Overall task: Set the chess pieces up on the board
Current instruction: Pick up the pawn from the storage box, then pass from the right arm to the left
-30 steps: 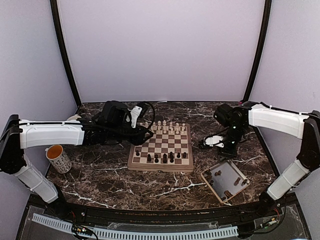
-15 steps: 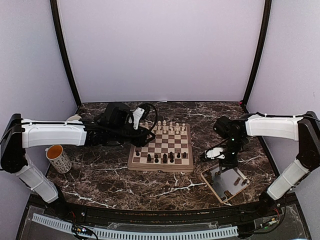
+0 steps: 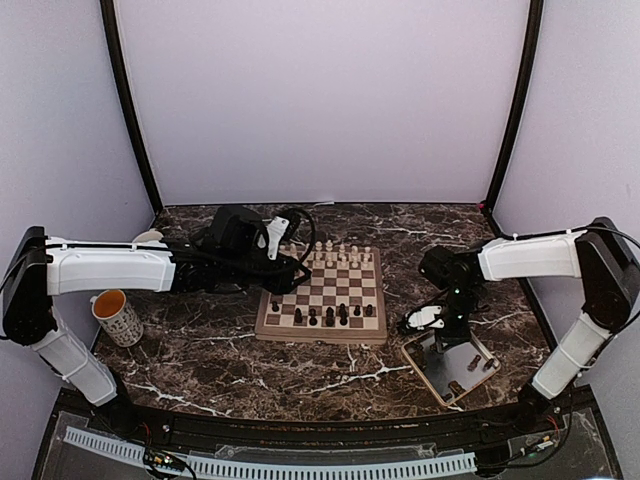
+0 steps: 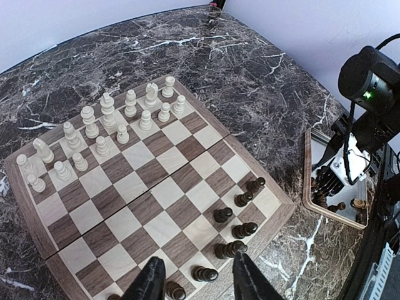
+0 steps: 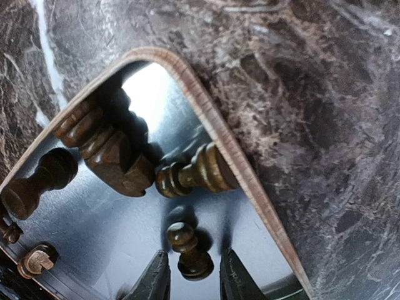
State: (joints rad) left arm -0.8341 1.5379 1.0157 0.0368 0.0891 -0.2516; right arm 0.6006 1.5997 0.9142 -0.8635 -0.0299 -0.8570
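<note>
The chessboard [image 3: 320,335] lies mid-table. Cream chessmen [image 3: 335,252] fill its far rows and several dark chess pieces [image 3: 330,316] stand along its near rows. My left gripper [image 3: 297,267] hovers over the board's far left corner, open and empty. In the left wrist view its fingertips [image 4: 197,281] straddle the dark pieces [image 4: 234,231] near the board's rim [image 4: 275,215]. My right gripper [image 3: 438,335] is down in the beige tray [image 3: 480,352]. In the right wrist view its open jaws [image 5: 190,278] straddle a lying dark pawn [image 5: 187,250], with small gaps either side.
Several more dark pieces [image 5: 106,153] lie in the tray against its rim [image 5: 212,134]. A patterned mug [image 3: 115,315] stands at the table's left. The tray also shows in the left wrist view [image 4: 307,181], right of the board. Purple walls close in the table.
My right gripper has come forward and down from behind the tray into it, over the pawn. My left arm has stayed almost still over the board's corner.
</note>
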